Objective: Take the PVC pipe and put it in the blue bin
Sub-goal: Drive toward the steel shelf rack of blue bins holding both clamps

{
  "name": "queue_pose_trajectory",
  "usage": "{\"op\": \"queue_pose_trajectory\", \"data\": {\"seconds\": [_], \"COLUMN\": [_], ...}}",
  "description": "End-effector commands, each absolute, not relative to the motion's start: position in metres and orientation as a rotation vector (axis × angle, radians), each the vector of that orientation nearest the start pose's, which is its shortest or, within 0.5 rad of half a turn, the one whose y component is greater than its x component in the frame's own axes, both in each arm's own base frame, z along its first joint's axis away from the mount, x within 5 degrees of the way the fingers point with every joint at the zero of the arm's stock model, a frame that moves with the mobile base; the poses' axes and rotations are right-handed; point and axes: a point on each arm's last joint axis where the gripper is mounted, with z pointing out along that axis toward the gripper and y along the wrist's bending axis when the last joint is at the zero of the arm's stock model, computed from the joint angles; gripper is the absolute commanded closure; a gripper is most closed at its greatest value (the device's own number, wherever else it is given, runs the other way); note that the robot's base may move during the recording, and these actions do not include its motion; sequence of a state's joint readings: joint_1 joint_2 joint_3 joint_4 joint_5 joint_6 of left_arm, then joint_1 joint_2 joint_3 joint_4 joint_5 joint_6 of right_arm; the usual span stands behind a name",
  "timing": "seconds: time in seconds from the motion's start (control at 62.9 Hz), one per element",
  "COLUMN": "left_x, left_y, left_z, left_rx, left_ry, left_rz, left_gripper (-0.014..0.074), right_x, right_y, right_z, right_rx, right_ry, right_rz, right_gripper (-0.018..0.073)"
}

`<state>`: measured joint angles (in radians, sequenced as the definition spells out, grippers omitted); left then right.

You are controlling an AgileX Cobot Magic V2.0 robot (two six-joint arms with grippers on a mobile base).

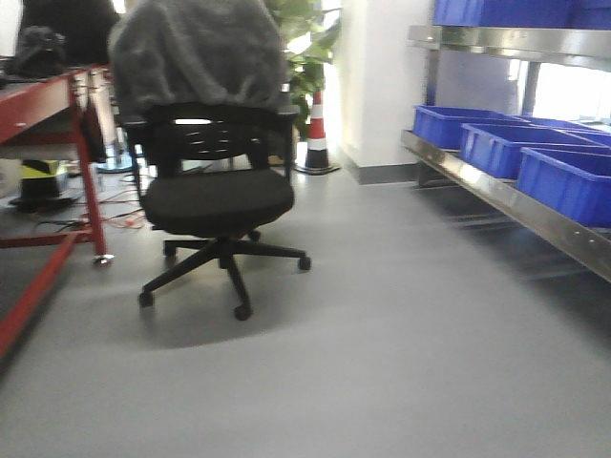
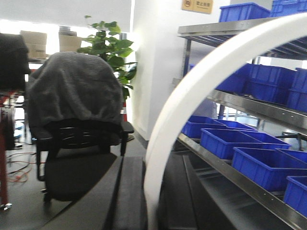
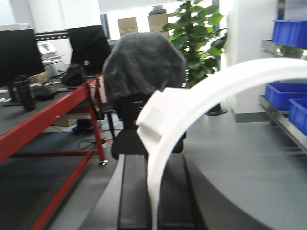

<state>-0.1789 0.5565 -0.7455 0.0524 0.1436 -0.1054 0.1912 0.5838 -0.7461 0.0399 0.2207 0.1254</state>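
The left gripper (image 2: 152, 165) is clenching a curved white PVC pipe (image 2: 192, 91). In the left wrist view its dark fingers (image 2: 128, 191) are pressing in on either side of the pipe's lower end. From there the pipe is arcing up and across the frame, to the right of the black office chair (image 1: 215, 196) and in front of the steel rack (image 1: 516, 205). The right gripper (image 3: 152, 160) is likewise grasping a white PVC pipe (image 3: 211, 93). That pipe is rising from between the fingers (image 3: 132, 191), passing in front of the chair and bending off to the right. It is carrying a thicker collar (image 3: 156, 115) just below the chair's backrest in the right wrist view. Whether the two wrist views are showing one piece or two cannot be told. In the front view neither arm is showing. There the chair is standing on the grey floor (image 1: 382, 343) with a grey cloth (image 1: 196, 52) hanging over its backrest. A red workbench (image 1: 48, 100) is standing just beside the chair on the left. An orange-and-white cone (image 1: 316, 134) and a leafy plant (image 1: 305, 38) are sitting behind the chair. Well to the right of the chair, blue bins (image 1: 563, 181) are lining the rack in a row, none of them touching the pipe.
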Motion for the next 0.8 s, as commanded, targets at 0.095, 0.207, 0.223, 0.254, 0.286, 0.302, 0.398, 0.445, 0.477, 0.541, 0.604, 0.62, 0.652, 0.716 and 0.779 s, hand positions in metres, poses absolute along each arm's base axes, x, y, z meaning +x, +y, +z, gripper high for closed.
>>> {"op": "queue_pose_trajectory", "data": {"seconds": [0.095,0.207,0.223,0.254,0.286,0.302,0.398,0.445,0.477,0.541,0.604,0.62,0.652,0.716,0.779], "left_x": [0.1036,0.1036,0.1036,0.1036,0.1036,0.1036,0.1036,0.1036,0.1036,0.1036,0.1036,0.1036,0.1036,0.1036,0.1036], "left_y": [-0.0188,-0.0188,-0.0188,-0.0188,-0.0188,-0.0188,-0.0188,-0.0188,-0.0188,-0.0188,-0.0188,-0.0188,-0.0188,-0.0188,-0.0188], "left_z": [0.4101,0.4101,0.4101,0.4101,0.4101,0.4101,0.4101,0.4101,0.4101,0.4101,0.4101,0.4101,0.4101,0.4101,0.4101], "left_rx": [0.089,0.089,0.089,0.089,0.089,0.089,0.089,0.089,0.089,0.089,0.089,0.089,0.089,0.089,0.089], "left_ry": [1.407,1.407,1.407,1.407,1.407,1.407,1.407,1.407,1.407,1.407,1.407,1.407,1.407,1.407,1.407], "left_rz": [-0.191,-0.191,-0.191,-0.191,-0.191,-0.191,-0.191,-0.191,-0.191,-0.191,-0.191,-0.191,-0.191,-0.191,-0.191], "left_gripper": [0.0707,0.0707,0.0707,0.0707,0.0707,0.0707,0.0707,0.0707,0.0707,0.0707,0.0707,0.0707,0.0707,0.0707,0.0707], "right_x": [0.1116,0.1116,0.1116,0.1116,0.1116,0.1116,0.1116,0.1116,0.1116,0.1116,0.1116,0.1116,0.1116,0.1116,0.1116], "right_y": [0.0224,0.0224,0.0224,0.0224,0.0224,0.0224,0.0224,0.0224,0.0224,0.0224,0.0224,0.0224,0.0224,0.0224,0.0224], "right_z": [0.398,0.398,0.398,0.398,0.398,0.398,0.398,0.398,0.398,0.398,0.398,0.398,0.398,0.398,0.398], "right_rx": [-0.036,-0.036,-0.036,-0.036,-0.036,-0.036,-0.036,-0.036,-0.036,-0.036,-0.036,-0.036,-0.036,-0.036,-0.036], "right_ry": [1.529,1.529,1.529,1.529,1.529,1.529,1.529,1.529,1.529,1.529,1.529,1.529,1.529,1.529,1.529], "right_rz": [0.281,0.281,0.281,0.281,0.281,0.281,0.281,0.281,0.281,0.281,0.281,0.281,0.281,0.281,0.281], "right_gripper": [0.072,0.072,0.072,0.072,0.072,0.072,0.072,0.072,0.072,0.072,0.072,0.072,0.072,0.072,0.072]}}
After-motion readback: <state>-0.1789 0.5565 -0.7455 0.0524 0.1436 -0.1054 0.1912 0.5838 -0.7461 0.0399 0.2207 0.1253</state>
